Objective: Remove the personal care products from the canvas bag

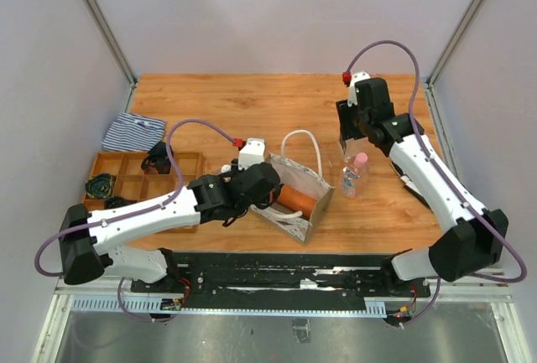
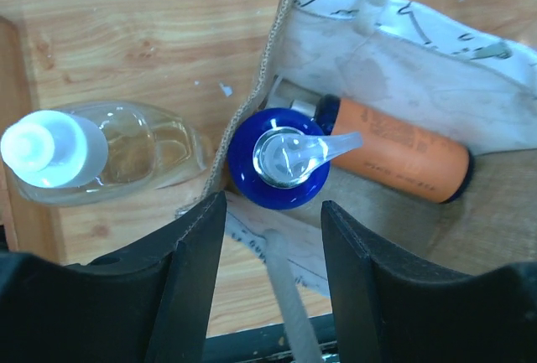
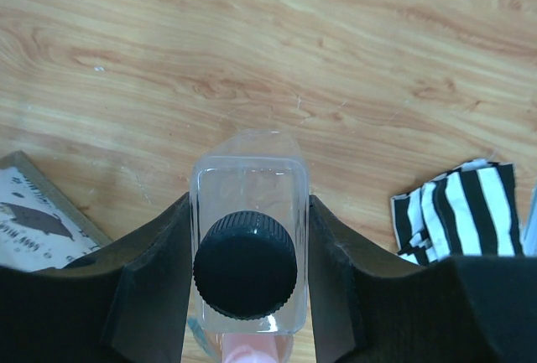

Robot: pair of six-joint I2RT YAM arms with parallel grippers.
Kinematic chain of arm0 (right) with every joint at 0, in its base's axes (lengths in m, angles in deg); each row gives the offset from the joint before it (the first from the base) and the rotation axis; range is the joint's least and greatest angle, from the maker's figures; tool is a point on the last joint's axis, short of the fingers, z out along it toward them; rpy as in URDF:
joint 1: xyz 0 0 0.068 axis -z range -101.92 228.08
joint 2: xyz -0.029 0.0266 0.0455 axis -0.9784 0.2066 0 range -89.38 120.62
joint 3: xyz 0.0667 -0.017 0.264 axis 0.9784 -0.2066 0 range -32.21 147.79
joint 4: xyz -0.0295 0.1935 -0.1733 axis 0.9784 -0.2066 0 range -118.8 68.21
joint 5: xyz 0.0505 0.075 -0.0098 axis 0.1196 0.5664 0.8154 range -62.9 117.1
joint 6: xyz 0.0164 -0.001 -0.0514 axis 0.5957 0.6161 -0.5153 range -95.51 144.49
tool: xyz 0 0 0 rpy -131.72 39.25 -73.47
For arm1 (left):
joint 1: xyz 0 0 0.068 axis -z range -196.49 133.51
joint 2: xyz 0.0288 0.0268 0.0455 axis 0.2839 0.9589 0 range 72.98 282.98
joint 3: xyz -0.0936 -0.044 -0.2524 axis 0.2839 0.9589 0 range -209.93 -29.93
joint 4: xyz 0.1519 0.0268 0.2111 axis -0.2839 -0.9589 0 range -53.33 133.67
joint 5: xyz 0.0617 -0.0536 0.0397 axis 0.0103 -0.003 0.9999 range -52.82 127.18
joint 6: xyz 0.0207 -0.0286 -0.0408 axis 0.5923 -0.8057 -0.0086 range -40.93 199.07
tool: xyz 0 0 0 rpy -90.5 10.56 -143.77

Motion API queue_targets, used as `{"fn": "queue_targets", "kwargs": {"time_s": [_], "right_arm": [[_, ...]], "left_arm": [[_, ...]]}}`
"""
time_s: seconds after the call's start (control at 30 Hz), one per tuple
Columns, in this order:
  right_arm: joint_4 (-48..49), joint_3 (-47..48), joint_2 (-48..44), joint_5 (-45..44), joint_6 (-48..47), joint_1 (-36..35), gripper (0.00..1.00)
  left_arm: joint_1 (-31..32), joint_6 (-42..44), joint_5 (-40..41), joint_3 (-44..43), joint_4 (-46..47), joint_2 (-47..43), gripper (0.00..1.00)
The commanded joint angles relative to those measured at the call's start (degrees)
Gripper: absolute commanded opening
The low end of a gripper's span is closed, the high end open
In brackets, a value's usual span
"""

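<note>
Two bottles show inside the canvas bag (image 1: 295, 176), which sits open-mouthed by the middle of the near edge of the counter (image 1: 252, 103). A blue pump bottle (image 2: 284, 158) is at the end of the bag toward the left edge, and an orange bottle (image 2: 398, 153) lies on its side beyond it. The left gripper (image 2: 273, 208) is right at that end, fingers spread with nothing between them, and the blue bottle sits dead ahead of the gap, just past the fingertips. Its pump head faces the wrist camera, so I'd judge its long axis runs roughly along the gripper's own reach. A short push forward should bring the fingers down either side of the round body. The orange one is another matter: its length runs along the bag toward the right edge, and it is tucked deeper. The left arm is plainly the nearer one for both. Just outside the bag wall, on the left-edge side, sits a clear bottle with a white cap (image 2: 126, 149). On the bag's right-edge side, the right gripper (image 3: 248, 212) has its fingers pressed against both sides of a clear square bottle with a black cap (image 3: 246, 264), and a pink-capped bottle (image 1: 360, 164) stands on the wood just by it. The pump spout sticks out sideways toward the orange bottle — I'd watch it for snagging fabric on the way out.
</note>
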Motion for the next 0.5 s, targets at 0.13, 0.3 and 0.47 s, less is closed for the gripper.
{"fn": "queue_targets", "kwargs": {"time_s": [0.13, 0.3, 0.47], "right_arm": [[8.51, -1.38, 4.20, 1.27, 2.47, 2.39, 0.01], [9.22, -2.32, 4.84, 2.13, 2.92, 3.24, 0.02], [9.20, -2.61, 5.37, 3.61, 3.30, 4.57, 0.03]], "left_arm": [[2.63, 0.02, 4.13, 0.89, 1.52, 1.63, 0.55], [2.67, 2.16, 5.56, 5.68, 9.06, 1.92, 0.55], [2.37, 2.12, 7.57, 5.16, 10.96, 5.51, 0.59]]}}
